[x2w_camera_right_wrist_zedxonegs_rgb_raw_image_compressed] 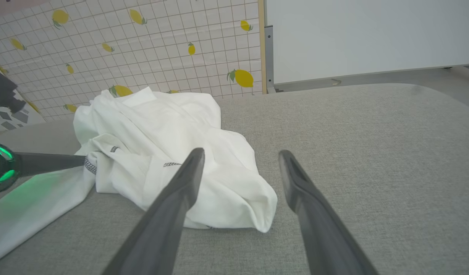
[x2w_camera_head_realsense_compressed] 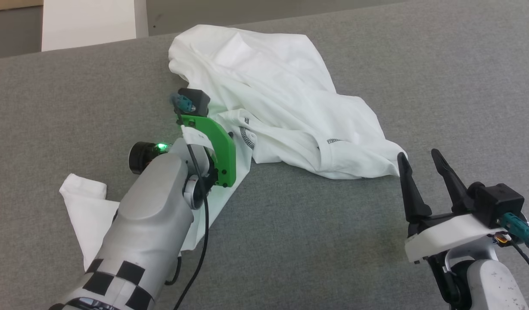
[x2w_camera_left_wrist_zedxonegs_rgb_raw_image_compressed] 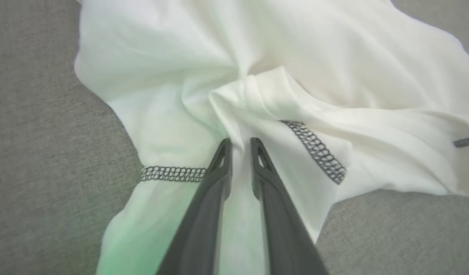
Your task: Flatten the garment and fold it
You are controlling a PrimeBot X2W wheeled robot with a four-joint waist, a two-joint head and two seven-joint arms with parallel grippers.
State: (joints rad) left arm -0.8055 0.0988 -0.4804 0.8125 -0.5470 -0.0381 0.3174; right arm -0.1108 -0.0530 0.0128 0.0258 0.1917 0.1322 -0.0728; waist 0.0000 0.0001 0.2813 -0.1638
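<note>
Comparing views: left wrist view shows left gripper [x2w_camera_left_wrist_zedxonegs_rgb_raw_image_compressed: 241, 147] tips astride a ridge of the garment [x2w_camera_left_wrist_zedxonegs_rgb_raw_image_compressed: 162, 126]; head view shows its green bracket [x2w_camera_head_realsense_compressed: 217, 146] there.
State, left: narrow; firm grip cannot be told.
State, right gripper [x2w_camera_head_realsense_compressed: 419, 156]: wide, empty, near right, just beside the hem.
Clearance: bare grey surface [x2w_camera_head_realsense_compressed: 333, 241] right and near.
Appearance: white, crumpled, centre-far; grey stitching [x2w_camera_left_wrist_zedxonegs_rgb_raw_image_compressed: 318, 151]; strip trailing near-left.

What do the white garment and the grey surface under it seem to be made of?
The garment looks like thin, soft knit cotton or a blend, matte: it crumples into loose folds. The surface looks like grey woven upholstery cloth, matte, by its fine flecked weave; perhaps padded.
</note>
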